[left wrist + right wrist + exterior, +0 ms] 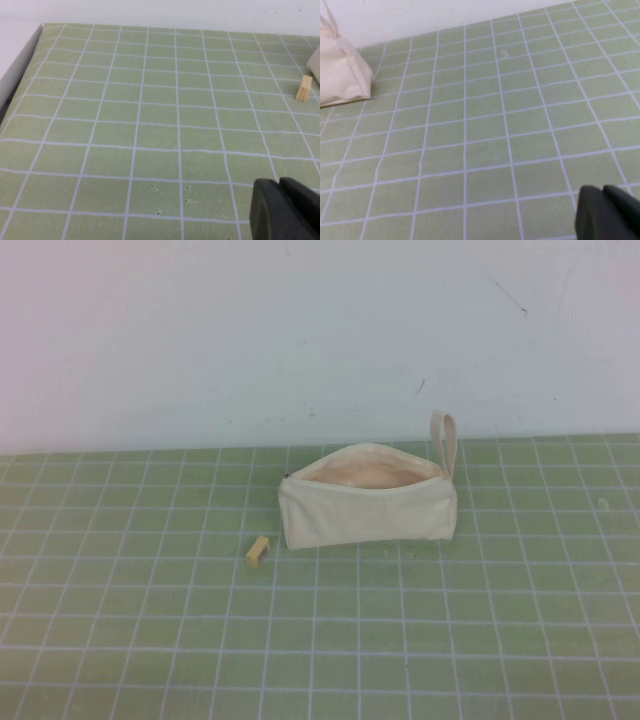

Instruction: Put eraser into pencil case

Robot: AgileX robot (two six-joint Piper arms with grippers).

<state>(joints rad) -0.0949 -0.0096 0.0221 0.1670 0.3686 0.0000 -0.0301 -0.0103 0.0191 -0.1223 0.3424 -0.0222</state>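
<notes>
The cream pencil case stands on the green grid mat near the back wall, its top open and its beige lining showing, with a loop strap at its right end. The pale yellow-tan eraser lies on the mat just in front of the case's left end, apart from it. It also shows in the left wrist view. My left gripper is shut and empty over bare mat, well away from the eraser. My right gripper is shut and empty, far from the case's end. Neither gripper shows in the high view.
The green grid mat covers the table up to a white back wall. The mat's left edge shows in the left wrist view.
</notes>
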